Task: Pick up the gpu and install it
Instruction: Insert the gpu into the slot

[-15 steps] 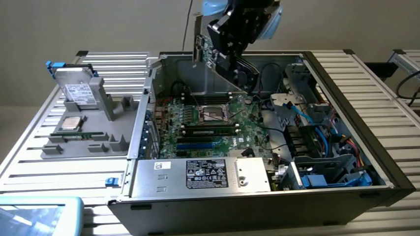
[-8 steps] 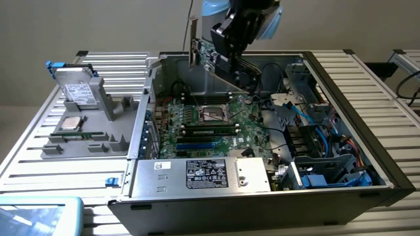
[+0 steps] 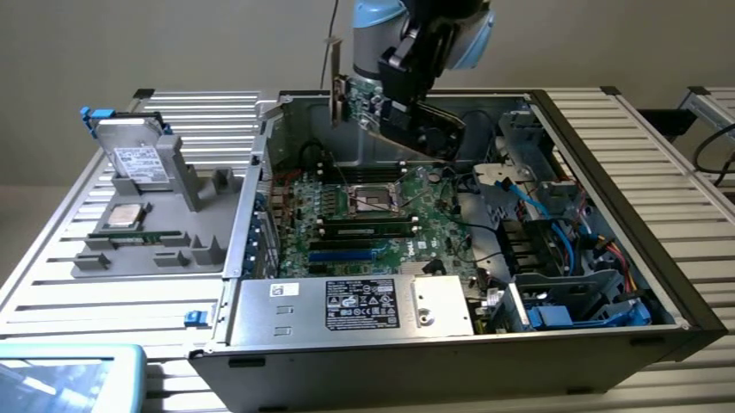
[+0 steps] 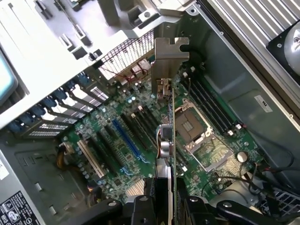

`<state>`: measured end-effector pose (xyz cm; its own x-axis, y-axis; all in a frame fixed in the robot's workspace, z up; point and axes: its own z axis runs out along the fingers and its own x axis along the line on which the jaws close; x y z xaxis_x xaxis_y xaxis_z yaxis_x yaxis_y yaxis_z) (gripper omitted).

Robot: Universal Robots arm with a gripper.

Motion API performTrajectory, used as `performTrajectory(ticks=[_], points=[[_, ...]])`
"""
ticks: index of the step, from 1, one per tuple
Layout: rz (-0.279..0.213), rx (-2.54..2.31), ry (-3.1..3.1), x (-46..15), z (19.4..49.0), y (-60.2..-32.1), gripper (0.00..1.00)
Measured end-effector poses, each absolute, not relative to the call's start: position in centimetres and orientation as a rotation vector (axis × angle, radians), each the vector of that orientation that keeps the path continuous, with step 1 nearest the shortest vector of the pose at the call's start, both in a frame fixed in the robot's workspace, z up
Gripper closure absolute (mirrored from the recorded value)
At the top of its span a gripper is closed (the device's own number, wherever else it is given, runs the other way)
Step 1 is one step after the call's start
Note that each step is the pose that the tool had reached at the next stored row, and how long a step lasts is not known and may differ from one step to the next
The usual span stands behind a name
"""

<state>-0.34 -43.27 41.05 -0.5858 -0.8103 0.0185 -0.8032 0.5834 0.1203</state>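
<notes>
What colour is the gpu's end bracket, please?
Silver bare metal; the bracket on the gpu shows best in the wrist view.

The gpu [image 4: 165, 136] had a bare silver metal bracket with a dull sheen on a green lacquered board. The gripper [image 4: 168, 193] clamped on it was matt black. The case [image 3: 301, 120] was grey sheet metal and the motherboard [image 3: 367, 219] glossy green. In the exterior view, at nine o'clock of the case, a matt grey plastic tray [image 3: 150, 258] sat on the ribbed aluminium table [image 3: 69, 292].
</notes>
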Motion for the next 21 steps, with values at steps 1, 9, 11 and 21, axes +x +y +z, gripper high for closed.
performTrajectory(ticks=[1,9,11,21], points=[[-0.153,1.412,-2.727,-0.34,41.02,-43.27,0.72],[-0.146,1.589,-2.652,-0.34,40.84,-43.27,0.72],[-0.141,1.636,-2.627,-0.34,40.79,-43.27,0.72],[-0.133,1.867,-2.467,-0.35,40.26,-43.27,0.72]])
